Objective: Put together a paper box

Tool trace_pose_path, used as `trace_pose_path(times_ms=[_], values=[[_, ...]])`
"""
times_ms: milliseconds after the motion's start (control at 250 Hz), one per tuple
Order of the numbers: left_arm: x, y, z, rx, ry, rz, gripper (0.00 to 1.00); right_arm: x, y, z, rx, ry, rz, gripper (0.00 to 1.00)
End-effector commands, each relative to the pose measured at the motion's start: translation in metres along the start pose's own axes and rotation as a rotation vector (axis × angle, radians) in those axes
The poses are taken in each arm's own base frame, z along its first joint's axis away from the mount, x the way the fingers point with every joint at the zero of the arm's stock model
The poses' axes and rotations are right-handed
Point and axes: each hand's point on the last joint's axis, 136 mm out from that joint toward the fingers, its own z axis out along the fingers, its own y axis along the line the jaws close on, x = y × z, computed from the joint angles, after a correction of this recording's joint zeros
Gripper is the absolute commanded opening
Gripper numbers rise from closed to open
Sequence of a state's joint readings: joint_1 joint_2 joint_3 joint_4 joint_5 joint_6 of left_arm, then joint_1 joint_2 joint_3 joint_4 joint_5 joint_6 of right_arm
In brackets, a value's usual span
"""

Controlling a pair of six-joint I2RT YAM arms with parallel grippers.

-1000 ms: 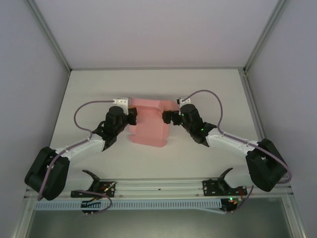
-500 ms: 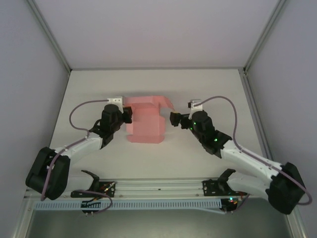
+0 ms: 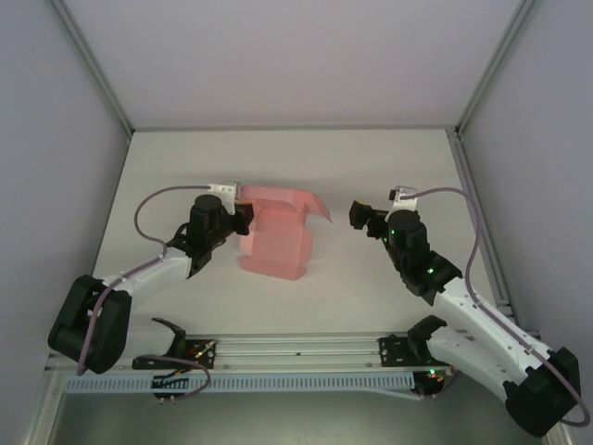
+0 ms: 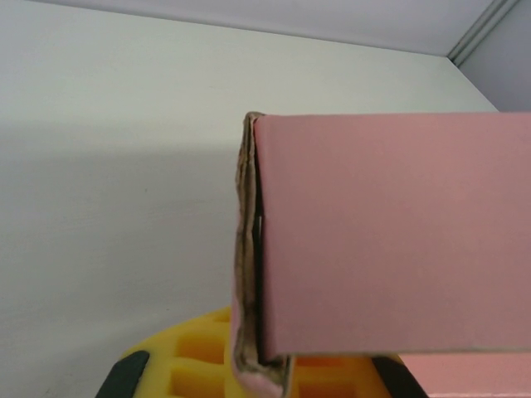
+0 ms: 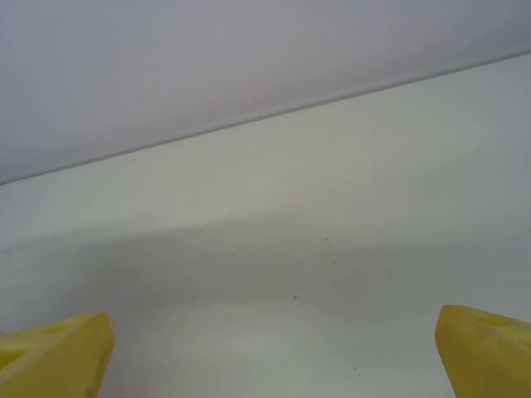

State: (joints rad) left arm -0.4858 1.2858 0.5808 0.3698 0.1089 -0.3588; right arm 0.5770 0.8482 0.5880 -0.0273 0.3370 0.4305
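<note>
One paper box (image 3: 275,241), two claws (image 3: 246,219) (image 3: 357,213)

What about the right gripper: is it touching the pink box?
Apart. In the top view, bare white table lies between the right gripper and the box.

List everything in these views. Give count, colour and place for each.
paper box: one, pink, partly folded, on the table at mid-width, with a flap sticking out at its far right corner.
table: one, white, under everything.
enclosure walls: three, pale grey, at the back and both sides.
rail: one, silver, along the near edge.
cables: two, purple-grey, one looping from each wrist.
arms: two, white and black, reaching in from the near edge.
left gripper: one, black with yellow pads, shut on the paper box's left edge.
right gripper: one, same colours, open, right of the box and apart from it.
</note>
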Motion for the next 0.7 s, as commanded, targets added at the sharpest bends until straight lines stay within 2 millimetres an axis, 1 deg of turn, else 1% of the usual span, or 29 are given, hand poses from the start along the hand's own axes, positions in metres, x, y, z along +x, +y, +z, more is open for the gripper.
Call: trace_pose_path(times_ms=[0, 164, 323, 459, 575, 695], values=[[-0.016, -0.013, 0.000, 0.056, -0.028, 0.041, 0.00, -0.008, 0.023, 0.006, -0.104, 0.000, -0.010, 1.00], [-0.015, -0.016, 0.002, 0.075, -0.017, 0.038, 0.00, 0.000, 0.041, 0.022, -0.162, 0.065, -0.040, 1.00], [-0.013, -0.016, 0.004, 0.082, -0.007, 0.043, 0.00, 0.018, 0.069, 0.033, -0.304, 0.146, -0.075, 1.00], [-0.017, -0.020, 0.007, 0.096, -0.006, 0.031, 0.00, 0.025, 0.089, 0.035, -0.410, 0.175, -0.071, 1.00], [-0.017, -0.022, 0.008, 0.105, -0.002, 0.027, 0.00, 0.031, 0.098, 0.035, -0.464, 0.199, -0.067, 1.00], [-0.019, -0.024, 0.007, 0.113, -0.010, 0.026, 0.00, 0.037, 0.113, 0.033, -0.534, 0.234, -0.071, 1.00]])
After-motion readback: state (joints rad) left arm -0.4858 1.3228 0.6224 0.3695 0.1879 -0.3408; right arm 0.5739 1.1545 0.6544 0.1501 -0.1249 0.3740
